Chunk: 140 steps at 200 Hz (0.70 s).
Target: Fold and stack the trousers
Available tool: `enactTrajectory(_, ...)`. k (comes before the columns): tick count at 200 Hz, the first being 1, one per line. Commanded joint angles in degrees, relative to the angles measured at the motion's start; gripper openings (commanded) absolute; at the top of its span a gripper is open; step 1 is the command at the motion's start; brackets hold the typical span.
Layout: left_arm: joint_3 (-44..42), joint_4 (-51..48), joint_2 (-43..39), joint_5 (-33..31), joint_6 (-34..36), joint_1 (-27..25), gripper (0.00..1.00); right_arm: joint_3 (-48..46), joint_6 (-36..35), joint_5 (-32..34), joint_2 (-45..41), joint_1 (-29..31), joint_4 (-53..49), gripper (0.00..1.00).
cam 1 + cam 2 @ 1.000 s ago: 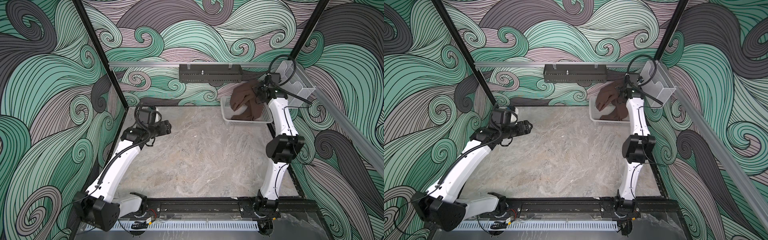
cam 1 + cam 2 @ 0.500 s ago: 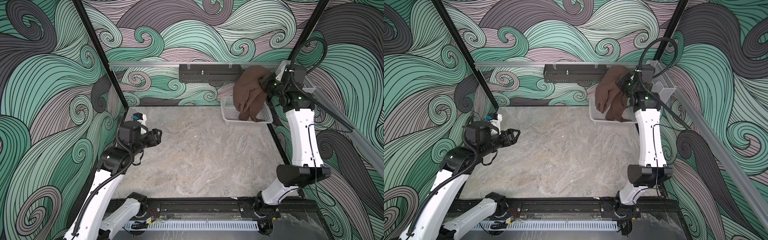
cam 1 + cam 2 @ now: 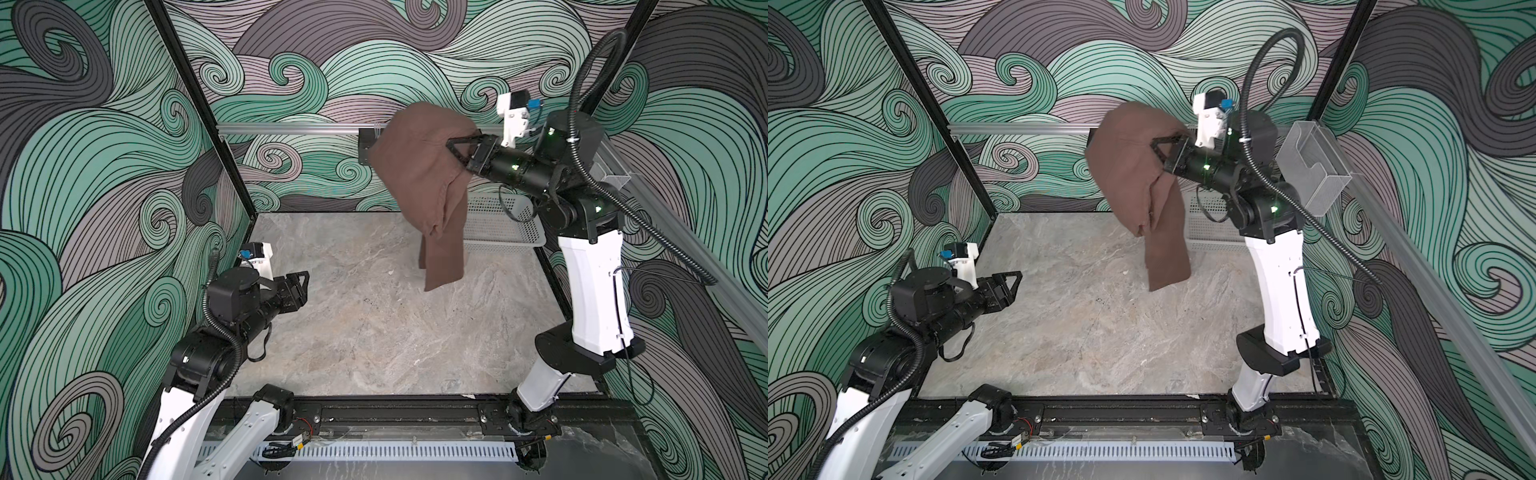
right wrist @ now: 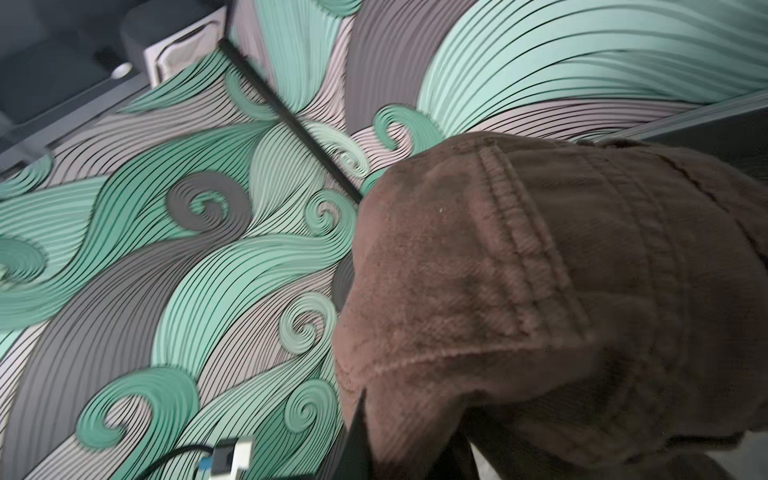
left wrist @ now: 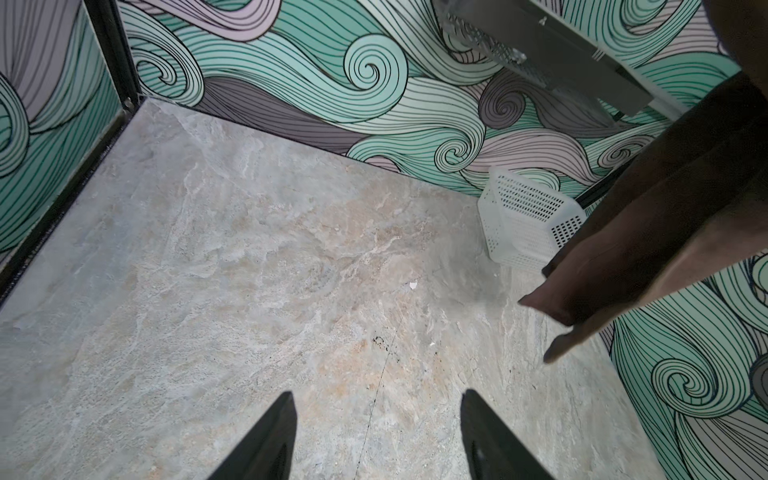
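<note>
The right gripper [image 3: 451, 144] is clamping a bunch of the trousers [image 3: 415, 174] and holding them high in the air, at about one o'clock over the table [image 3: 353, 332]. The brown cloth is hanging in a loose bundle, with one leg dangling in front of the white mesh basket [image 3: 498, 226], which is sitting in the two o'clock corner. Over at nine o'clock, the left gripper [image 3: 305, 280] is hovering above the marble, well apart from the cloth. Its jaws are standing spread with nothing between them, pointing toward three o'clock.
</note>
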Motion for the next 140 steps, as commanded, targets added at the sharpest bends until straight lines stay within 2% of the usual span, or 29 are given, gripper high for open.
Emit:
enactTrajectory(1,0.4,-1.4,-1.9,-2.8,-0.4,-0.3,0.66,0.1,-4.9,-2.8,3.4,3.6,1.2,0.0)
enactTrajectory(27,0.2,-3.2,-2.8,-3.9,0.3,-0.2,0.71,-7.9,-9.1,-0.2,4.5,7.2,-1.7,0.0)
enactTrajectory(42,-0.1,-4.0,-3.1,-4.4,0.7,-0.3,0.74,-18.8,-11.0,2.0,2.8,8.0,-0.3,0.0)
enactTrajectory(70,-0.6,-5.0,-3.7,-4.9,1.4,-0.3,0.76,-43.8,-12.7,6.9,-4.3,8.2,7.1,0.07)
enactTrajectory(87,-0.7,-5.7,-3.6,-5.1,1.9,-0.3,0.77,-56.1,-13.2,12.6,-9.1,7.4,8.8,0.19)
enactTrajectory(103,-1.1,-6.3,-3.3,-5.0,2.0,-0.3,0.78,-65.2,-13.0,19.4,-14.3,6.0,8.2,0.47)
enactTrajectory(120,-2.2,-6.5,-2.6,-4.0,2.0,-0.3,0.81,-72.2,-11.4,27.7,-20.0,4.1,5.3,0.66)
enactTrajectory(140,-4.1,-6.4,-1.3,-2.1,0.7,-0.3,0.83,-76.0,-9.7,35.8,-25.4,2.5,-0.2,0.78)
